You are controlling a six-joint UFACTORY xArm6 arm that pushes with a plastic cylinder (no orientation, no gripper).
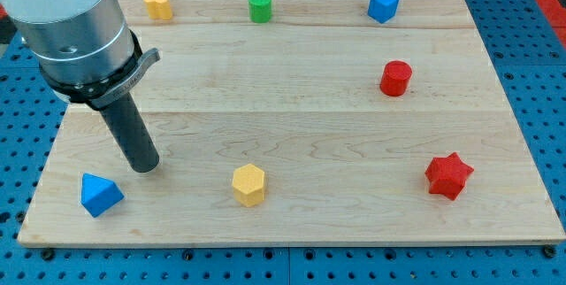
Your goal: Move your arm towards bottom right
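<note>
My tip (pixel 146 168) sits bottom-left, just above the blue block (pixel 101 194), touching nothing; bare rod, nothing held; yellow hexagonal block (pixel 249 184) and red star (pixel 448 176) lie along my bottom-right path.

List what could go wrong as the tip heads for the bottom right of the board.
1. My tip sits at the view's lower left, just above-right of the blue block; the yellow hexagon lies near a straight path and may get shoved.
2. The red star sits near the bottom right corner; overshooting could push it off the board.
</note>
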